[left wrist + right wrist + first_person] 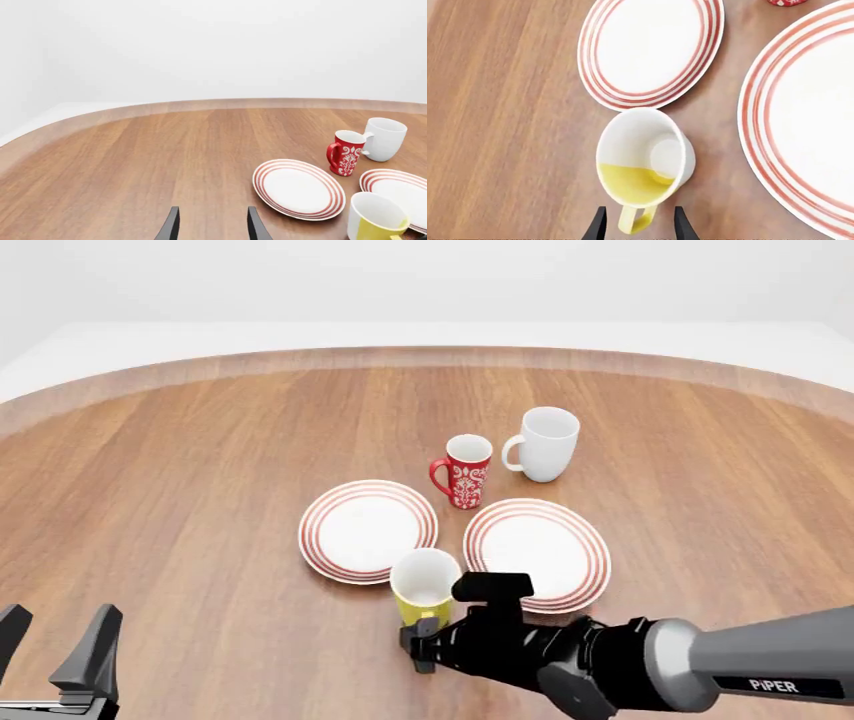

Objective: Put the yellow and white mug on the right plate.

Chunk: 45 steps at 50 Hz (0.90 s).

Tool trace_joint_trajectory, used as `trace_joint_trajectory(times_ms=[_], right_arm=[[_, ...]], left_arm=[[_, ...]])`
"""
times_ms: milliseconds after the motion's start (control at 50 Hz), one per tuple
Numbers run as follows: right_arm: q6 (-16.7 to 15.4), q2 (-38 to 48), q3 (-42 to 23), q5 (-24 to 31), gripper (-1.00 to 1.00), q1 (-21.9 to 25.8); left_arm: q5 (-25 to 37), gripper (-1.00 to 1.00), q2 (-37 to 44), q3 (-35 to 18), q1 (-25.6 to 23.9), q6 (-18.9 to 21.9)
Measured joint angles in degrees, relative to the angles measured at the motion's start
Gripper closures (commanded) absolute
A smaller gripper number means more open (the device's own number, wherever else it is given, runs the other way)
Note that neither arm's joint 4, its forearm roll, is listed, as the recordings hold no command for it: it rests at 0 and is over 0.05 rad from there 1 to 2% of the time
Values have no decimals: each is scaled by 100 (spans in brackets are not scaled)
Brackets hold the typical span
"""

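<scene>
From the front, we see the yellow mug (424, 586) at lower centre, between the two plates' near edges, not on the right plate (538, 552). Our right wrist view alone shows its handle (633, 219) between the right gripper's (636, 226) parted fingers, perhaps untouched. Our left gripper (56, 650) hangs spread, lower left.

— What stands beyond the left plate (367, 530)?
— A red patterned mug (465, 471), upright on the wooden surface (200, 460); the white mug (545, 443) is just beside it, farther back.
</scene>
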Motion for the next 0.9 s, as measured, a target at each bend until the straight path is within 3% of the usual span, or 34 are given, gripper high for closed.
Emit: trace_joint_trajectory(times_ms=[160, 180, 520, 900], right_arm=[[36, 32, 31, -50, -100, 23], [40, 33, 34, -55, 100, 26], [-5, -40, -38, 34, 100, 71], [-399, -461, -303, 738, 100, -50]], left_arm=[[0, -100, 0, 0, 0, 0], [0, -100, 0, 0, 0, 0], [0, -100, 0, 0, 0, 0], [0, -100, 0, 0, 0, 0]])
